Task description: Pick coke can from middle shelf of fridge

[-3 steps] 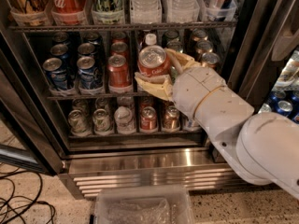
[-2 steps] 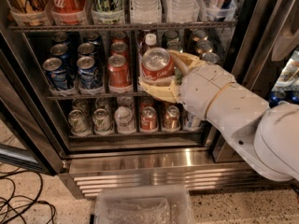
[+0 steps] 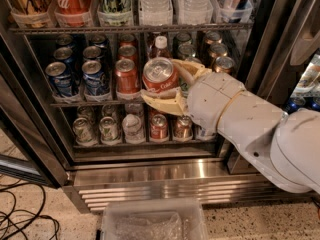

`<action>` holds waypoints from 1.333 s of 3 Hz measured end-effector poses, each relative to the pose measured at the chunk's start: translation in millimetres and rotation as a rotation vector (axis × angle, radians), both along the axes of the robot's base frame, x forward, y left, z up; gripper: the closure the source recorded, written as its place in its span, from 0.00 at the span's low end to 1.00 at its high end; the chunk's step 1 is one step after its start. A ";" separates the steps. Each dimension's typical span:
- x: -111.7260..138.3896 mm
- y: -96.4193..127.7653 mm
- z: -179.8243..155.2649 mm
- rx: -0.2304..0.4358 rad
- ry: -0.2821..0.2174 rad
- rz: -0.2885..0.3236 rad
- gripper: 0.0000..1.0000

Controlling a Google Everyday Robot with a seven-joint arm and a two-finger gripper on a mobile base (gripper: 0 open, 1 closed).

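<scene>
Camera view: fridge, ribbed steel base grille, dark interior. Middle shelf, a thin dark metal rack, carries upright blue cans at its left end, then an upright red can. Near the middle of the shelf's front edge is the coke can, a smooth red aluminium cylinder; its long axis is tilted, silver top leaning toward the camera. Gripper: tan curved fingers clamp the can, one at its upper right, one below. Rounded white arm extends rightward.
</scene>
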State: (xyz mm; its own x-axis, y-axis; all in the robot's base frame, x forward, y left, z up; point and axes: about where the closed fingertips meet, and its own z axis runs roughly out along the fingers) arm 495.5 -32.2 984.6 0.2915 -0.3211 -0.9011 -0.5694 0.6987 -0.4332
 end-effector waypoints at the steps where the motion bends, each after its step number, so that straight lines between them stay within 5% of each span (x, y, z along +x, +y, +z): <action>1: -12.6 -0.1 7.8 -0.011 -0.004 0.056 1.00; 4: -98.7 -3.0 49.1 -0.077 -0.036 0.392 1.00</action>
State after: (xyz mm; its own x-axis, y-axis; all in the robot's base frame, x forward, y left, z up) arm 396.8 -35.2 1033.7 0.4360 -0.2453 -0.8658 -0.7700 0.3963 -0.5001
